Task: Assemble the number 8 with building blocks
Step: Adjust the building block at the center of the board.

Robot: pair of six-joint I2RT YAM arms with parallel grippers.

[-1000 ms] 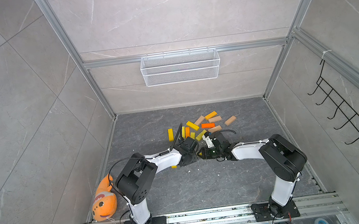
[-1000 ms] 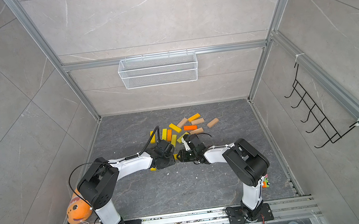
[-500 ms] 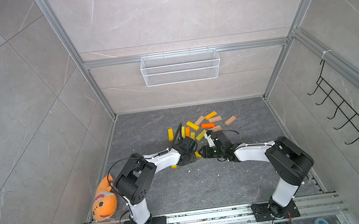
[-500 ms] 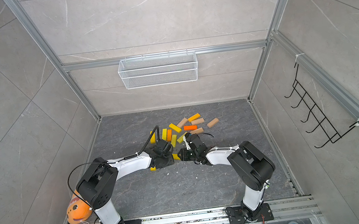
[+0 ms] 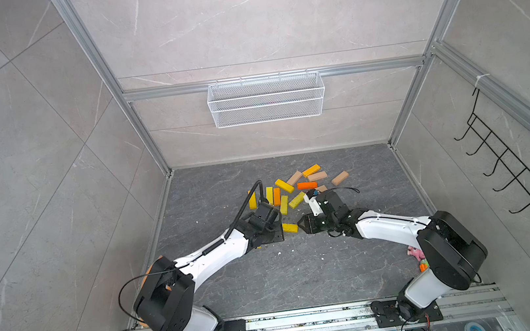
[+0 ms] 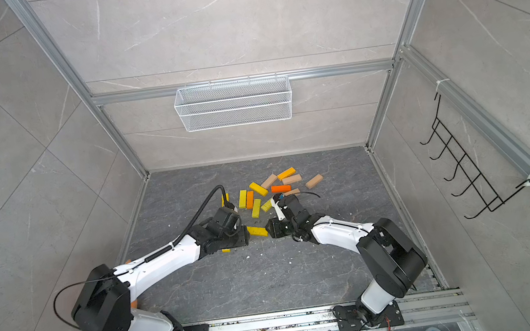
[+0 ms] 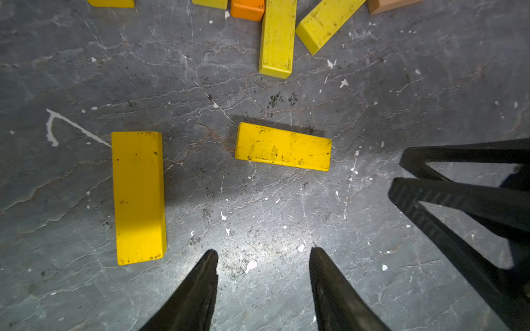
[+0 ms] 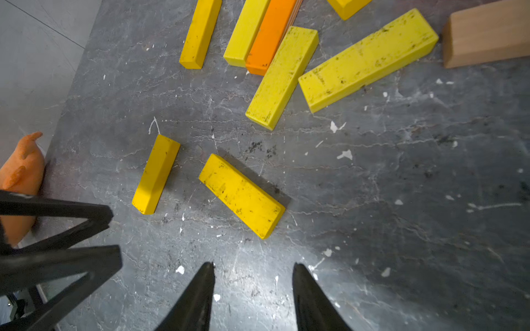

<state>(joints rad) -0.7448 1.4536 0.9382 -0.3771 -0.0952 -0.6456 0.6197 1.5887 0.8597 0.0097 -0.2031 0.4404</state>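
Early in the build, I judge: left gripper (image 7: 262, 258) and right gripper (image 8: 253, 268) hang part-open and empty near two yellow blocks (image 7: 284, 146) mid-frame, so the next move probably calls for adjusting the one between the grippers.

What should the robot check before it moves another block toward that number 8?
1. Left gripper empty, jaws apart: ok.
2. Right gripper empty, jaws apart: ok.
3. Yellow block between the grippers lies flat, touching nothing: ok.
4. Second yellow block lies apart from it: ok.
5. Spare blocks available in the loose pile: ok.
6. Figure 8 finished: not ok, only two blocks are set out.
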